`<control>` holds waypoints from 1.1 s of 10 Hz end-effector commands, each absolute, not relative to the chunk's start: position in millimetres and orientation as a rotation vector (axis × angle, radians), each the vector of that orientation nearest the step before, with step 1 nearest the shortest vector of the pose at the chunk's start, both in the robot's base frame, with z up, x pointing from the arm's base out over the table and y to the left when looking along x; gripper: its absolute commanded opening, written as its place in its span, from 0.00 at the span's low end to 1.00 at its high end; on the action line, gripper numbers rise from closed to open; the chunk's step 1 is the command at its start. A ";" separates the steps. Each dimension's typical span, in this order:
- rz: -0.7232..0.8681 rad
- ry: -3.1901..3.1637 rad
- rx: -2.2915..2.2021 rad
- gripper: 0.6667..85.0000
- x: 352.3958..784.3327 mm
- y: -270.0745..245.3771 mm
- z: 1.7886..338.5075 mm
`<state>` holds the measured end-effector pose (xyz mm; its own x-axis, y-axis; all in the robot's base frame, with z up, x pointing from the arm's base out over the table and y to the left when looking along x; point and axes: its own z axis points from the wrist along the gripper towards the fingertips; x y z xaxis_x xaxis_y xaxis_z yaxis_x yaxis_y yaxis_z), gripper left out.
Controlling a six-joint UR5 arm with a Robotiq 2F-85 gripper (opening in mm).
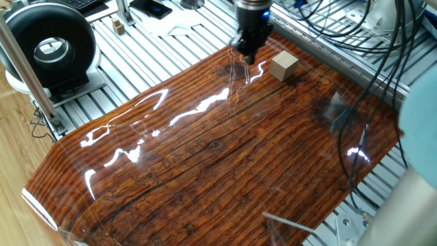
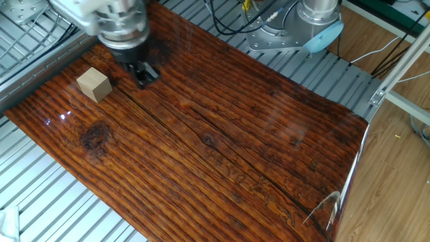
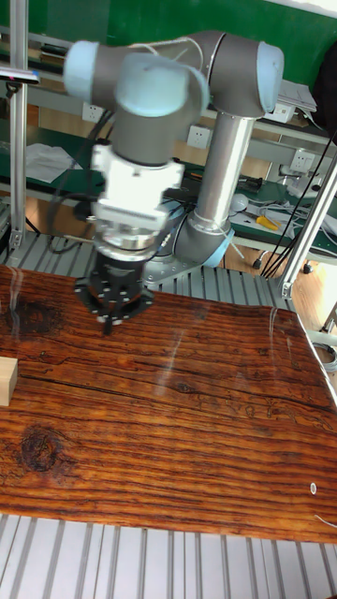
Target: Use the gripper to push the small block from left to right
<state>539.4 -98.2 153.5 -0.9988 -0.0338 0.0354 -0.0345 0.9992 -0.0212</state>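
The small block (image 1: 283,66) is a plain tan wooden cube lying near the far end of the glossy wooden board (image 1: 205,157). It also shows as the small block (image 2: 93,85) in the other fixed view and as the small block (image 3: 6,380), cut off by the left edge, in the tall view. My gripper (image 1: 247,53) points down well above the board, its black fingers together and holding nothing. It stands a short gap beside the block and does not touch it. The other views show the gripper (image 2: 144,74) blurred and the gripper (image 3: 110,319) well right of the block.
A black round device (image 1: 48,44) and a tiny wooden block (image 1: 118,26) sit on the slatted metal table behind the board. Black cables (image 1: 355,102) hang over the board's right side. The arm's base (image 2: 316,20) stands beyond the far edge.
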 end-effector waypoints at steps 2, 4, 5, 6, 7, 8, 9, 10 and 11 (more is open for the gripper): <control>0.077 -3.138 0.231 0.00 548.2 -189.8 133.3; 0.076 -3.134 0.337 0.00 555.9 -221.3 135.6; 0.085 -3.131 0.398 0.00 563.1 -234.7 137.6; 0.092 -3.131 0.438 0.00 566.8 -242.6 137.2; 0.092 -3.125 0.457 0.00 565.9 -242.7 137.1; 0.074 -3.094 0.397 0.00 555.2 -241.4 137.0; 0.004 -3.066 0.312 0.00 543.8 -230.6 137.1; 0.005 -3.071 0.253 0.00 543.5 -230.6 137.1; 0.039 -3.104 0.136 0.00 550.4 -235.4 136.9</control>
<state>550.6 -230.5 136.8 -0.9814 -0.1881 0.0376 -0.1894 0.9813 -0.0339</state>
